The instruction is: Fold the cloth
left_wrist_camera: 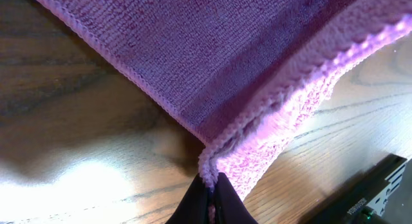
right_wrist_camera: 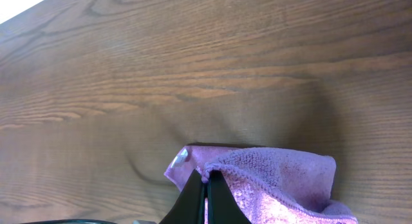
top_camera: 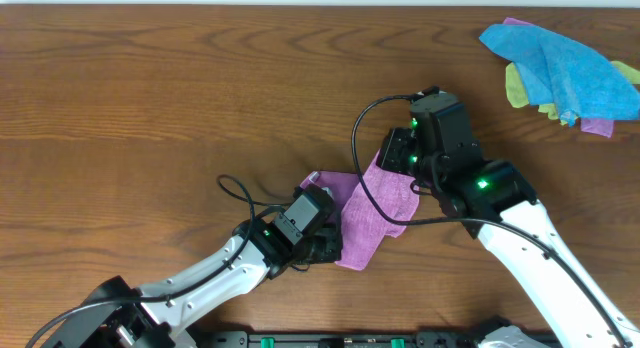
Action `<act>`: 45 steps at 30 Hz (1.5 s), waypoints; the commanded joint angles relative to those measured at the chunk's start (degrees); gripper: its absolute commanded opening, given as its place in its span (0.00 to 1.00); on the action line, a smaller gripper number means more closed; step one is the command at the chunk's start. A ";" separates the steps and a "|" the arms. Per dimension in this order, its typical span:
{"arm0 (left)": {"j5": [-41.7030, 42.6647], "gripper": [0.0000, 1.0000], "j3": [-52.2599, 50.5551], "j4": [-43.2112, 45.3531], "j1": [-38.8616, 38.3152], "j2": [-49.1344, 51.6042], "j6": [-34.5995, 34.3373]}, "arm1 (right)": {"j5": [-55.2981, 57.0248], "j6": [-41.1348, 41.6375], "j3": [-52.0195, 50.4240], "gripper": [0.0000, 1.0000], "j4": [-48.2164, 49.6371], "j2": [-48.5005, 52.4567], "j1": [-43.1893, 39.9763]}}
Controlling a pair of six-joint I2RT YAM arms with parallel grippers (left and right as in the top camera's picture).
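Observation:
The lilac cloth point(top_camera: 375, 213) is partly lifted off the wooden table, between the two arms. My left gripper point(top_camera: 328, 250) is at its near-left corner. In the left wrist view the left gripper point(left_wrist_camera: 210, 183) is shut on that corner of the cloth point(left_wrist_camera: 257, 63), which stretches away taut above the wood. My right gripper point(top_camera: 392, 151) is at the cloth's far end. The right wrist view shows the right gripper point(right_wrist_camera: 206, 177) shut on a hemmed edge of the cloth point(right_wrist_camera: 277, 179), with a small label beside it.
A pile of other cloths point(top_camera: 565, 63), bright blue over yellow-green and purple, sits at the far right corner. A black rail point(left_wrist_camera: 380, 188) runs along the table's near edge. Cables loop from both wrists over the wood.

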 commanded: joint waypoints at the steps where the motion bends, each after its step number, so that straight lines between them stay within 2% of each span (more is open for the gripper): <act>1: -1.38 0.06 -0.33 -0.11 -0.13 0.33 0.17 | -0.02 -0.26 0.74 0.01 0.15 0.00 0.00; 5: 1.18 0.06 -0.11 0.52 0.13 0.31 0.17 | -0.72 -0.28 0.74 0.01 0.11 -0.15 0.00; 11: 9.92 0.06 3.82 -0.92 3.80 -0.39 2.47 | -1.07 -1.51 0.74 0.01 -1.36 -2.82 0.00; 17: 11.08 0.06 10.64 -12.79 7.19 -3.02 8.76 | -0.44 -3.30 0.74 0.01 -8.39 -6.99 0.00; 22: 11.04 0.06 16.72 -21.64 8.20 -6.29 11.43 | -4.55 -3.02 0.74 0.01 -14.91 -11.58 0.81; 34: 10.86 0.06 20.81 -35.08 10.86 -16.39 12.96 | -3.96 3.43 0.74 0.01 -25.38 -24.76 11.34; 45: 12.39 0.06 21.51 -42.16 11.32 -24.98 12.46 | -1.44 12.92 2.01 0.02 -29.77 -26.03 22.60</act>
